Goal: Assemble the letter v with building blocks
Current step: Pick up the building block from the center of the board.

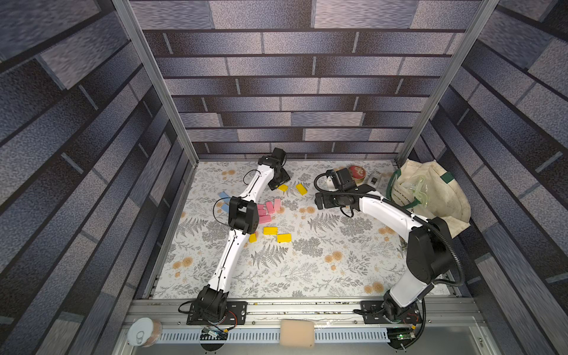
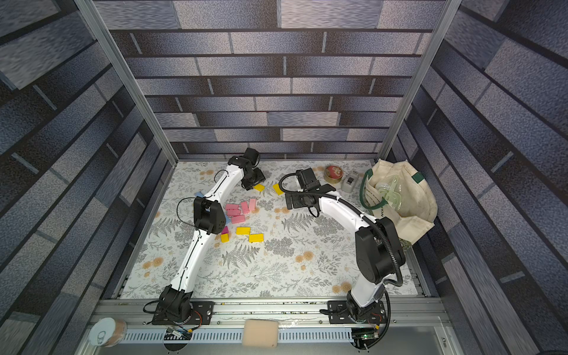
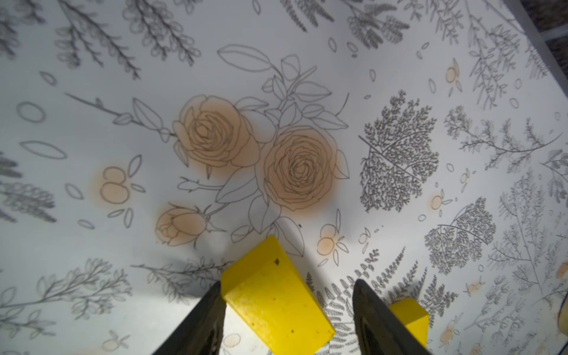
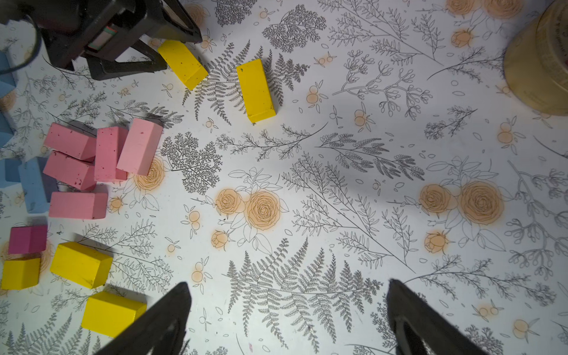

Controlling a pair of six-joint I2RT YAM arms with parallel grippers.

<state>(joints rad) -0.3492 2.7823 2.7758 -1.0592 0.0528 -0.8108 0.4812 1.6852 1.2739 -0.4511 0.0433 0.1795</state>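
**Left claw straddled a yellow brick at the far end of the worktop**

Nearest the robot's bases, three yellow bricks and a small magenta cube lay loose on the flower-printed worktop. Beyond them sat a huddle of pink bricks, several touching, with light blue bricks beside them, partly hidden under the left arm. The right claw hung spread wide over bare worktop, holding nothing.

Farther back, the left claw stood partly spread around a yellow brick. One finger lay against its side and the opposite one stood apart. A second yellow brick lay near it, outside the jaws. No V had taken shape.

The brick lay skewed between the jaws, so a one-sided push would likely swivel or slide it across the smooth printed sheet instead of seating it. The outer finger might also nudge the neighbouring brick.

The bricks were matte, speckled and square-edged. Their flat sides should grip well once both fingers bore on them evenly.
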